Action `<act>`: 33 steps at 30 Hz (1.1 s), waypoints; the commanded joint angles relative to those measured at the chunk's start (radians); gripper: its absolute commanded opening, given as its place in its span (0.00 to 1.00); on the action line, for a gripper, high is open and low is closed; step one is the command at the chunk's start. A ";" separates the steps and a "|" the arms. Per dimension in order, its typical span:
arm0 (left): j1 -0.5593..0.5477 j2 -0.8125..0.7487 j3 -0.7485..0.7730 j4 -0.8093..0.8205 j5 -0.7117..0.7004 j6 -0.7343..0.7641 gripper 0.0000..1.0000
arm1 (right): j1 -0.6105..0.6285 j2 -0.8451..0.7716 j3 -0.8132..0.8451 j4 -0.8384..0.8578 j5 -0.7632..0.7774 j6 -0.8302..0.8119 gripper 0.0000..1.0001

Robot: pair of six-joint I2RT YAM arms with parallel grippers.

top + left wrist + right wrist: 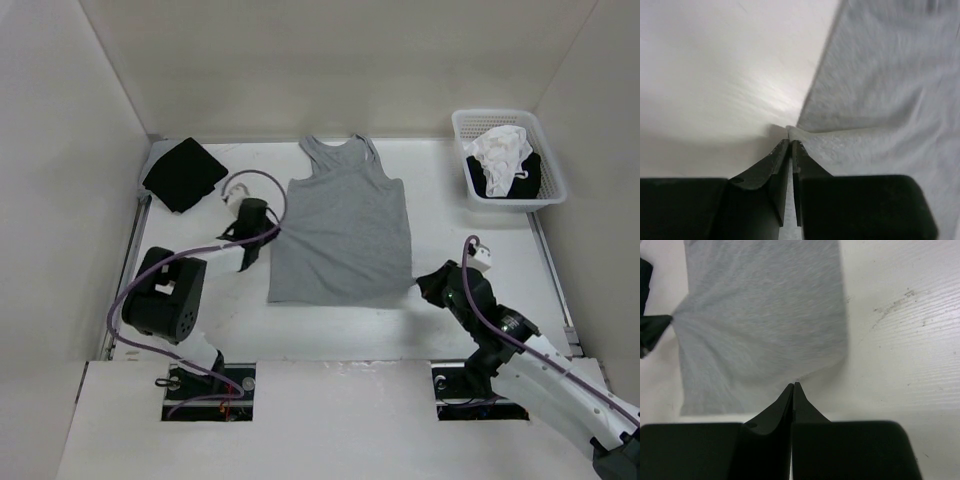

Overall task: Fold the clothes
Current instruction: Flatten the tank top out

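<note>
Nearest, the right end effector (793,385) is closed tight, its tips pinching the near right corner of the top (345,225), where the hem comes to a small point. A little farther off, the left end effector (790,142) is shut to a narrow slit on a small fold of the top's left side edge, and creases fan across the fabric from that pinch. The grey top lies flat in the middle of the bench (450,225), hem toward the arms, straps toward the far wall. Beyond the left arm, a black cloth (185,173) lies in the far left corner. At the far right, a white basket (495,113) holds 1 white garment (503,150) over 1 black garment (495,187).
</note>
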State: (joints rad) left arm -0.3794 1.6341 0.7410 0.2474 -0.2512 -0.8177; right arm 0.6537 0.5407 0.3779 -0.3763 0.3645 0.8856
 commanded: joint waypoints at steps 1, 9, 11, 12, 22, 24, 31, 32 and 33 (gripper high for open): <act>0.140 -0.076 0.015 0.084 0.047 -0.096 0.14 | -0.012 0.031 0.009 0.077 -0.006 -0.025 0.00; 0.259 -0.187 -0.081 0.046 0.112 -0.089 0.27 | -0.022 0.079 0.016 0.132 -0.021 -0.053 0.00; 0.204 -0.273 -0.150 -0.003 0.107 -0.040 0.23 | -0.036 0.085 0.016 0.140 -0.025 -0.065 0.00; 0.175 -0.317 -0.181 -0.048 0.095 -0.023 0.21 | -0.042 0.087 0.016 0.143 -0.029 -0.068 0.00; -0.192 -0.603 -0.230 -0.718 -0.157 -0.217 0.30 | -0.078 0.099 0.006 0.185 -0.073 -0.082 0.00; -0.223 -0.614 -0.230 -0.772 -0.166 -0.264 0.33 | -0.075 0.100 0.004 0.191 -0.075 -0.079 0.00; -0.213 -0.539 -0.301 -0.674 -0.059 -0.279 0.33 | -0.073 0.082 -0.008 0.183 -0.076 -0.071 0.00; -0.213 -0.530 -0.308 -0.663 -0.043 -0.279 0.32 | -0.073 0.081 -0.010 0.182 -0.076 -0.070 0.00; -0.213 -0.524 -0.313 -0.660 -0.028 -0.279 0.30 | -0.073 0.081 -0.010 0.182 -0.076 -0.070 0.00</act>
State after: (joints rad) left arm -0.5961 1.0946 0.4541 -0.4355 -0.3328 -1.0725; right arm 0.5827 0.6342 0.3759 -0.2493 0.2905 0.8223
